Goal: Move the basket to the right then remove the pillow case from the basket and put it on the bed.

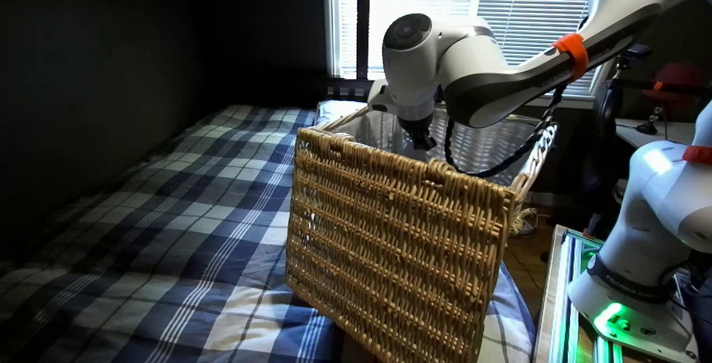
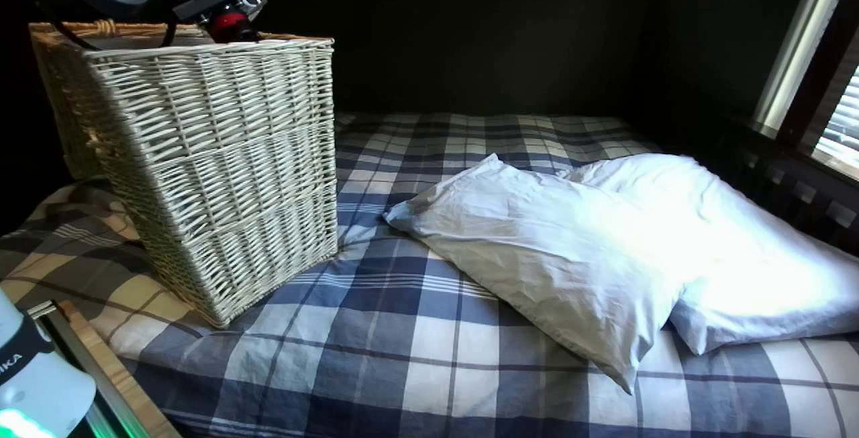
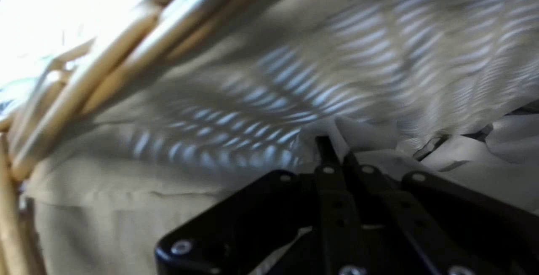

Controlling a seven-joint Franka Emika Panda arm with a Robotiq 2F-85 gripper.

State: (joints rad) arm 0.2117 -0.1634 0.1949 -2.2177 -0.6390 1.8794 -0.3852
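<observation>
Basket (image 1: 395,240) in both exterior views, wrist view into it.

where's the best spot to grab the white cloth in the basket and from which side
I'd pinch the cloth by its raised fold, from above. That fold stands up from the rest, and the walls of the basket hem in the sides while its top is open. The gripper looks closed there.

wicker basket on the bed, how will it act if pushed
The wicker basket, woven with gaps, is probably light for its size. Standing tall on the soft-looking bed, it may tip if pushed near the rim. Its straight walls look stiff.
</observation>
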